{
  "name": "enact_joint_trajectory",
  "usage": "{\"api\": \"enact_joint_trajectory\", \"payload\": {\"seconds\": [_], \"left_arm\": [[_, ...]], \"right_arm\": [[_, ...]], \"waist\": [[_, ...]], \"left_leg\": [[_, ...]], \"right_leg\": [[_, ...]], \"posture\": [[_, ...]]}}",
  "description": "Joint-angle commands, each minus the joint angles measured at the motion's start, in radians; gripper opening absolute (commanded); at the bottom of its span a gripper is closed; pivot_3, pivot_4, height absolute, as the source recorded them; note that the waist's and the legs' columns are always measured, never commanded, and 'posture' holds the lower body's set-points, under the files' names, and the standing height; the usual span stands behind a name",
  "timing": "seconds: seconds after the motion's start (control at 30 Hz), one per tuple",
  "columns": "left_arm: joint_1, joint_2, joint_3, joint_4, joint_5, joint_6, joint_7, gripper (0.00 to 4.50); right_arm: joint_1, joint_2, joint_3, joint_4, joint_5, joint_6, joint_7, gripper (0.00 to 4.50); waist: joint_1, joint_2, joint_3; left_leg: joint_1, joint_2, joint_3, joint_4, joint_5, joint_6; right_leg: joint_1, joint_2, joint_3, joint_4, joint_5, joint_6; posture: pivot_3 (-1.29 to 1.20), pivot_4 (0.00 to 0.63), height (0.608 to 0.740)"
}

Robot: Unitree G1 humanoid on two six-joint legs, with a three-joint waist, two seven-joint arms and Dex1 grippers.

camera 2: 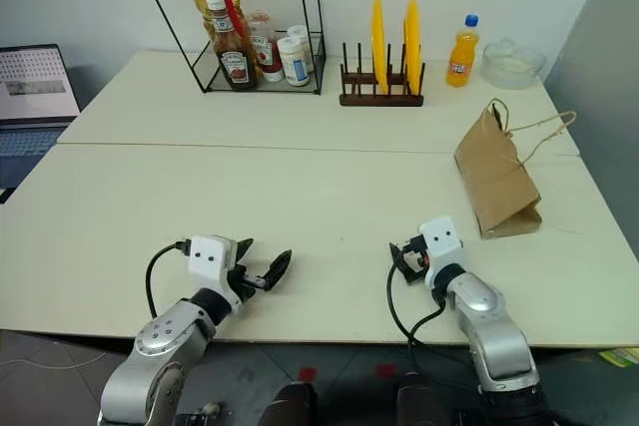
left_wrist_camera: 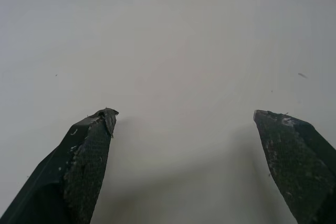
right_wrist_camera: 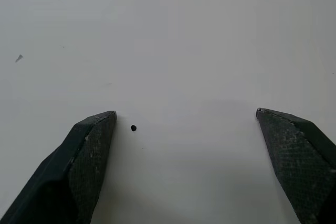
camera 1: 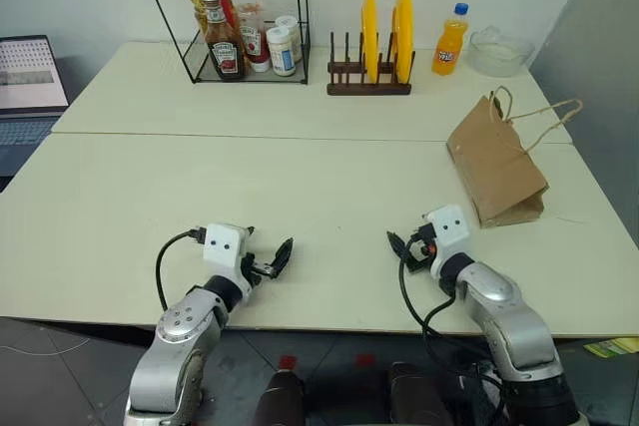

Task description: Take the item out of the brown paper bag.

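The brown paper bag (camera 1: 496, 167) rests on the right side of the pale table (camera 1: 200, 177), its creased body leaning and its cord handles (camera 1: 544, 117) pointing toward the far right. The item is in plain view. My left gripper (camera 1: 268, 248) hovers low over the table's front edge, open, with nothing but bare tabletop between its fingers (left_wrist_camera: 89, 150). My right gripper (camera 1: 405, 244) is also open and empty near the front edge. It sits a short way in front of the bag and to its left, apart from it.
At the back stand a wire rack (camera 1: 240, 27) with sauce and oil bottles, a wooden rack with yellow plates (camera 1: 371, 47), an orange soda bottle (camera 1: 449, 40) and a glass bowl (camera 1: 497, 50). A laptop (camera 1: 28, 87) sits at far left. A grey wall borders the right.
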Motion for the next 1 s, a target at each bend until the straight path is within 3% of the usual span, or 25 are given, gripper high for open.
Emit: {"api": "enact_joint_trajectory", "payload": {"seconds": [0.03, 0.27, 0.47, 0.7, 0.9, 1.0], "left_arm": [[-0.055, 0.065, 0.027, -0.041, -0.057, 0.061, -0.069, 4.46], [-0.275, 0.231, -0.007, -0.105, -0.277, 0.253, -0.309, 4.46], [-0.515, 0.306, -0.027, -0.044, -0.420, 0.326, -0.492, 4.46], [-0.722, 0.346, -0.078, 0.087, -0.440, 0.291, -0.678, 4.46], [-0.780, 0.352, -0.097, 0.184, -0.385, 0.214, -0.737, 4.46], [-0.804, 0.345, -0.109, 0.220, -0.361, 0.178, -0.757, 4.46]], "right_arm": [[-0.033, -0.027, -0.038, -0.134, 0.037, 0.095, 0.013, 4.50], [-0.111, -0.143, -0.209, -0.401, 0.222, 0.445, 0.080, 4.50], [-0.295, -0.279, -0.364, -0.420, 0.374, 0.708, 0.150, 4.50], [-0.489, -0.523, -0.478, -0.278, 0.460, 0.873, 0.233, 4.50], [-0.456, -0.749, -0.513, -0.190, 0.515, 0.903, 0.352, 4.50], [-0.437, -0.807, -0.497, -0.131, 0.505, 0.864, 0.366, 4.50]], "waist": [[0.000, 0.000, 0.000], [0.002, 0.000, 0.001], [-0.002, -0.001, 0.002], [-0.002, -0.001, 0.005], [0.001, -0.001, 0.008], [0.000, -0.001, 0.008]], "left_leg": [[0.000, 0.000, 0.000, 0.000, 0.000, 0.000], [-0.003, 0.000, -0.001, 0.000, 0.000, 0.000], [-0.003, 0.000, -0.001, 0.000, 0.000, 0.000], [-0.004, 0.000, 0.000, -0.001, 0.000, 0.000], [-0.006, 0.000, 0.000, -0.001, 0.000, 0.000], [-0.006, 0.000, 0.001, -0.001, 0.000, 0.000]], "right_leg": [[0.000, 0.000, 0.000, 0.000, 0.000, 0.000], [-0.001, 0.000, -0.001, 0.000, 0.000, 0.000], [-0.002, 0.000, -0.001, 0.000, 0.000, 0.000], [-0.002, 0.000, -0.001, -0.002, 0.000, 0.000], [-0.003, 0.000, -0.001, -0.004, 0.000, 0.000], [-0.003, 0.000, -0.001, -0.004, 0.000, 0.000]], "posture": [[0.00, 0.150, 0.740], [0.00, 0.150, 0.740], [0.00, 0.150, 0.740], [0.00, 0.150, 0.740], [0.00, 0.150, 0.740], [0.00, 0.150, 0.740]]}}
